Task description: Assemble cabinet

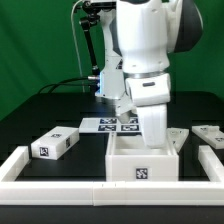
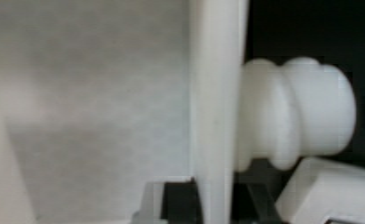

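Observation:
The cabinet is a white open box with a square tag on its front, standing at the table's front centre. My gripper reaches down onto its top rim, and the fingertips are hidden there in the exterior view. In the wrist view a thin upright white wall of the cabinet runs between my dark fingers, and the gripper looks shut on that wall. A white ribbed round part sits just beyond the wall. One small tagged drawer block lies at the exterior view's left, two thin flat panels at its right.
The marker board lies flat behind the cabinet. A long low white border rail runs along the front and up both sides of the black table. A green backdrop and a dark stand with cables stand behind.

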`<state>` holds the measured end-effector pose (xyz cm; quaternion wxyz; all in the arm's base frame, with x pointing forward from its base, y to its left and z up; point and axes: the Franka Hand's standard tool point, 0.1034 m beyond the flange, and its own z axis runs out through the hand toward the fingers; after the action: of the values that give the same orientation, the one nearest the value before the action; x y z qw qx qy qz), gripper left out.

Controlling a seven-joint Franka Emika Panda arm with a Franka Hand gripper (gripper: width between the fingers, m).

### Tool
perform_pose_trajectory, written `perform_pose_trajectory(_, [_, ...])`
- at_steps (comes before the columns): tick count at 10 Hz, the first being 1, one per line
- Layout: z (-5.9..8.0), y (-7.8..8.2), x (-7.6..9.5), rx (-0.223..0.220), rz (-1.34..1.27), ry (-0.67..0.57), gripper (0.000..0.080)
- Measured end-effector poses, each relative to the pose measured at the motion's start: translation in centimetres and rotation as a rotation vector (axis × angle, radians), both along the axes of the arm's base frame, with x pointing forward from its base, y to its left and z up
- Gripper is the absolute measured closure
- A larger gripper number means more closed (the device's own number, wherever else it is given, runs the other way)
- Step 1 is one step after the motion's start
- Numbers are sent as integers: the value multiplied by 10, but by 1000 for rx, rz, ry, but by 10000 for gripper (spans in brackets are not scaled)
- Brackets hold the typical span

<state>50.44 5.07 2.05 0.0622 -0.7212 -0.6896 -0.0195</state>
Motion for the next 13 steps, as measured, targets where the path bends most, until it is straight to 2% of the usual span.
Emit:
perform_pose_trajectory(1, [2,16,9,5,-16,-8,761])
perform_pose_trajectory(2, [3,25,14,9,-24,-13,762])
perform_pose_trajectory(5, [5,44,26,19,-50,-22,762])
perform_pose_trajectory(10, [0,47,24,15,48,-101,762])
perform_pose_trajectory(12, [-1,45,24,14,45,-96,762])
perform_pose_trajectory(13, [-2,45,24,14,44,-95,494])
